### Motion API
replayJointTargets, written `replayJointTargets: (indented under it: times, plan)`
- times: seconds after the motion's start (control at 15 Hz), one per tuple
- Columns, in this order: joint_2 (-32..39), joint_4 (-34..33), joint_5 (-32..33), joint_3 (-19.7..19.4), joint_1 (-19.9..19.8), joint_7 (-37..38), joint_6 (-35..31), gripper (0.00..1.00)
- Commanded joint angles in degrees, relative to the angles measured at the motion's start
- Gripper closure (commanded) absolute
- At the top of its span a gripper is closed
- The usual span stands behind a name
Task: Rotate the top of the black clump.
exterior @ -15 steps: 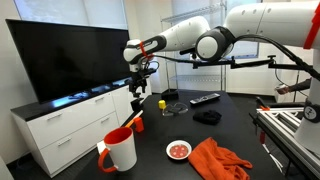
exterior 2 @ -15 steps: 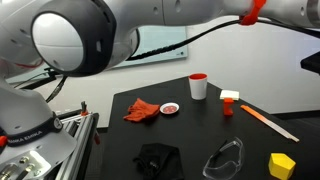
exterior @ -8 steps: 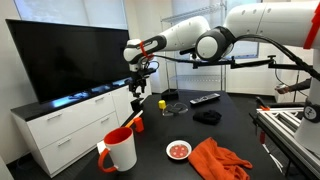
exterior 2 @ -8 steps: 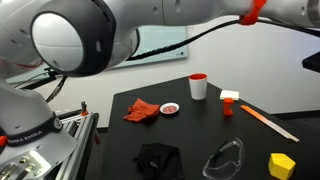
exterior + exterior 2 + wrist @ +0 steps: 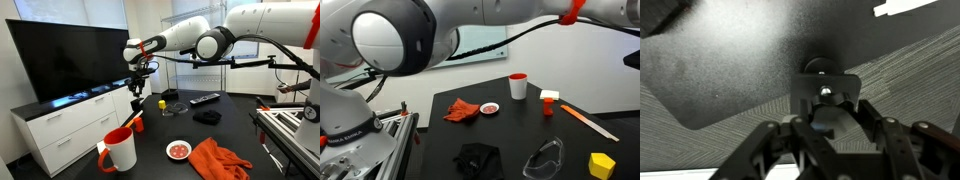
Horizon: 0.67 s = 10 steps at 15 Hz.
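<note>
Your white robot arm (image 5: 190, 35) stretched over the black desk (image 5: 165, 128) toward the dark television (image 5: 70, 60), slim upright black clamp (image 5: 137, 102) at the desk edge by the screen, jaws flanking its knobbed top (image 5: 821, 90) — gripping or just short, you cannot tell.

We saw a large black flat television screen (image 5: 65, 60) standing on a low white cabinet with drawers (image 5: 50, 132) in an exterior view, with a bright window (image 5: 80, 9) behind it. Beside the cabinet stood a black-topped table (image 5: 155, 133). In an exterior view a plain white wall (image 5: 570, 55) rose behind that table. The wrist view showed grey ribbed carpet (image 5: 915, 70) on the floor.
</note>
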State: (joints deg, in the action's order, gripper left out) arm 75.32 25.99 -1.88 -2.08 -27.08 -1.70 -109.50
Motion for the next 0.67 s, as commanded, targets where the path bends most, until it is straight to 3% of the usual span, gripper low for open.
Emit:
replayJointTargets:
  times: [0.0,0.6]
  plan:
    - [-0.26,-0.96,-0.87,-1.34,0.28,6.89,-1.31,0.72]
    - [-0.2,-0.75,-1.83,-3.63,2.42,35.19,-0.39,0.72]
